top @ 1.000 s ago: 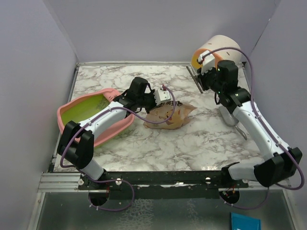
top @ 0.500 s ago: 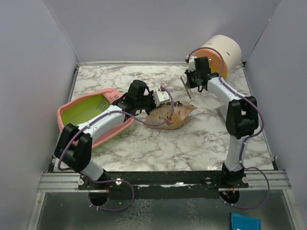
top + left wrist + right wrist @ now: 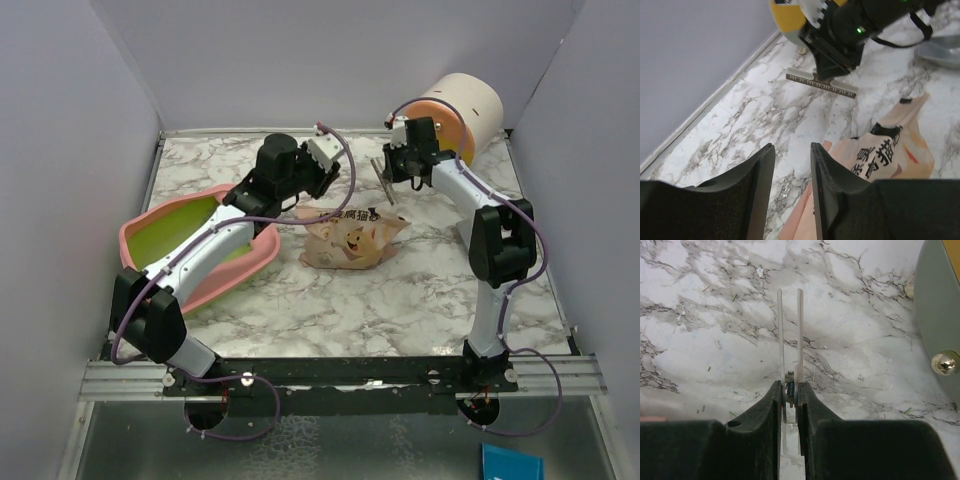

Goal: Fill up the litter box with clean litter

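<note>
Now, L gripper [image 3: 792,162] parted, empty, R gripper [image 3: 790,390] pinching clip [image 3: 842,90]

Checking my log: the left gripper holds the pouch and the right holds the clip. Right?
Not quite. The left gripper is open and empty above the pouch, which lies on the table, as the left wrist view shows. The right gripper does hold the clip.

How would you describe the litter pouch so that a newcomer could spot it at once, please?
Start from the marble table; beside the pink litter box, near the table's middle, lies the pouch. It alone is crinkled tan, printed with a cartoon cat and black Chinese text, unlike the round cream drum behind.
</note>
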